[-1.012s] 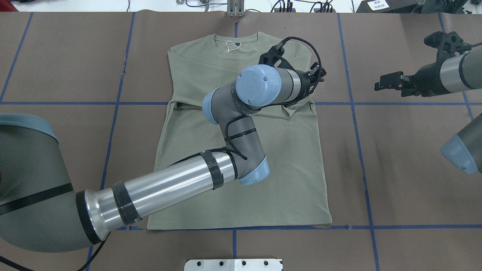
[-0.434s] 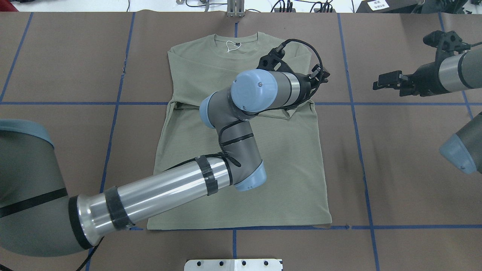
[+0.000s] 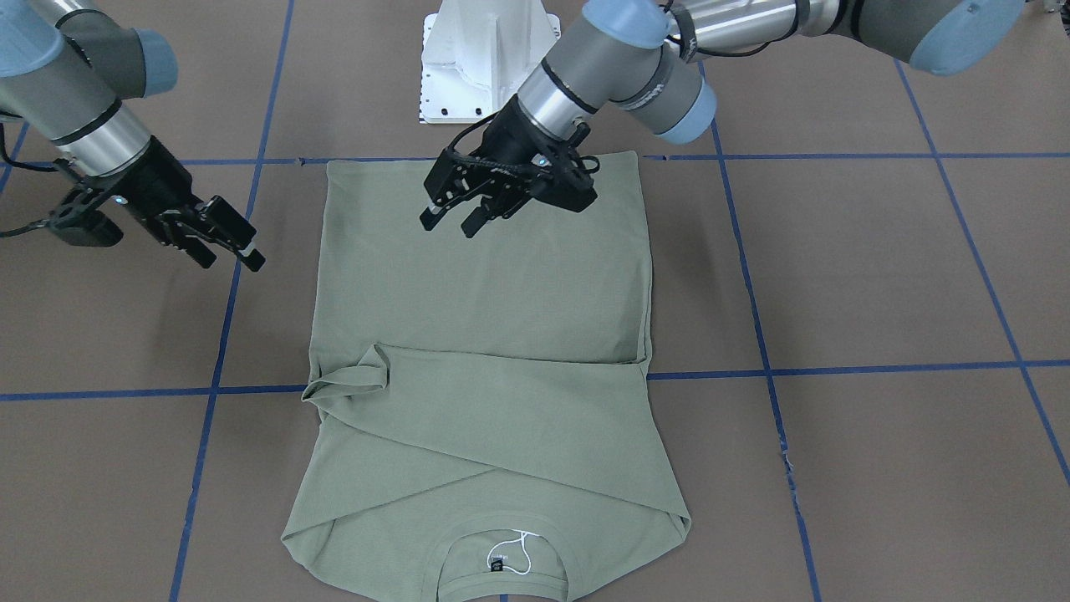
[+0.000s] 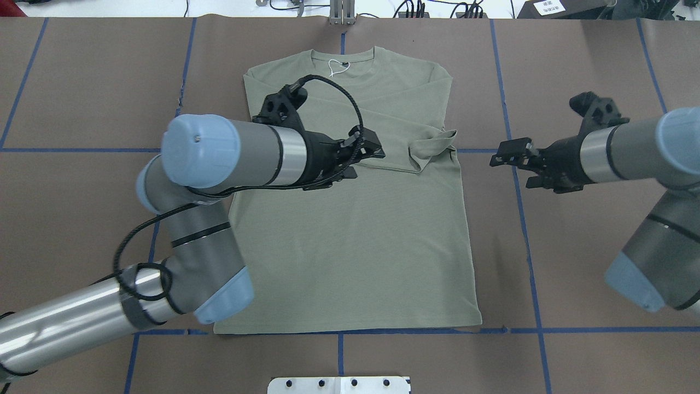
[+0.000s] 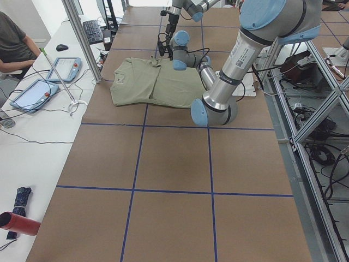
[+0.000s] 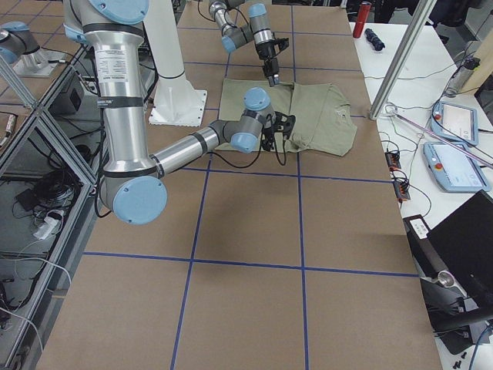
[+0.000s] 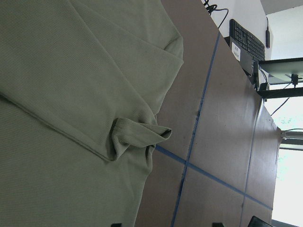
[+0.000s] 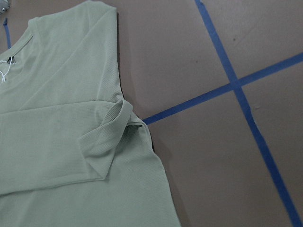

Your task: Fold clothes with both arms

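On the left of the overhead view, the left arm (image 4: 202, 150) reaches over the brown worktop (image 4: 574, 65). Its wrist and a looped black cable (image 4: 350, 104) cover the near-left chest of the shirt (image 4: 355, 246). The left pincer (image 4: 365, 160) hangs above the shirt's middle, fingers apart and holding nothing.

The shirt lies flat at the centre, collar away from the robot, with a white string loop (image 4: 334, 69) at the neck. Both sleeves are folded across the chest. A bunched cuff (image 4: 432, 148) stands up at the shirt's right edge, between the two pincers.

Right of it, off the cloth, the right pincer (image 4: 503, 156) hovers over bare worktop on the right arm (image 4: 629, 150), fingers apart and empty.

Blue tape lines (image 4: 514, 98) grid the surface, and the white pedestal base (image 3: 485, 58) sits at the hem side.

The count is one shirt, two arms, two pincers and one raised cuff.
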Robot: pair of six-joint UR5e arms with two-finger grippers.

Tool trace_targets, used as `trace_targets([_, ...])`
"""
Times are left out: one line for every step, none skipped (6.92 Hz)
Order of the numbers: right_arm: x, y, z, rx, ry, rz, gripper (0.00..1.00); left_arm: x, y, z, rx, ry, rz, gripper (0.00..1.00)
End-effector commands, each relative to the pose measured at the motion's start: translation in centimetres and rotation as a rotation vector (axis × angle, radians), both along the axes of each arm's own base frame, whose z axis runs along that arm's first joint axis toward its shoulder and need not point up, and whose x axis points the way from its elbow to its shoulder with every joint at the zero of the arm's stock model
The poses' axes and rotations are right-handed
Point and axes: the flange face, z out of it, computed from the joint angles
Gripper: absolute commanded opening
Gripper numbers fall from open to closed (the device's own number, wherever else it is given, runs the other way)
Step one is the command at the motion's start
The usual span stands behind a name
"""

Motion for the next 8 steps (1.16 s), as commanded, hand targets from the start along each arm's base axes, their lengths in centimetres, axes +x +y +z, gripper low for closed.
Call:
trace_targets([-6.5,7.8,-1.4,-0.053,-0.019,0.062,0.99,-6.4,3.5,4.7,0.028,-0.085,0.023,0.70])
trace_targets([-9.2,11.8,-0.4,-0.027,0.024,0.086,0.99,-6.7,3.7,6.2,0.058,-0.119,0.034,0.71])
trace_targets([-11.1,14.5,-0.2,-0.040,0.086,0.108,0.98,-7.1,3.2,6.9,0.075,-0.138,0.027,0.70])
trace_targets([-12.6,16.8,-0.1,-0.052,0.121,0.133,0.98,-6.8,3.1,7.4,0.069,-0.148,0.029,0.71])
trace_targets([-13.6,18.8,0.6,-0.063,0.134,0.137,0.95,-6.6,3.2,7.4,0.069,-0.148,0.031,0.71])
trace_targets([-13.6,19.7,1.4,-0.079,0.143,0.138,0.92,-6.7,3.1,7.4,0.070,-0.147,0.029,0.71])
trace_targets([-13.5,20.1,2.1,-0.079,0.159,0.129,0.90,-6.5,3.0,7.6,0.069,-0.148,0.028,0.71])
trace_targets([-13.0,20.4,2.9,-0.088,0.173,0.131,0.89,-6.5,3.0,7.4,0.071,-0.144,0.027,0.71])
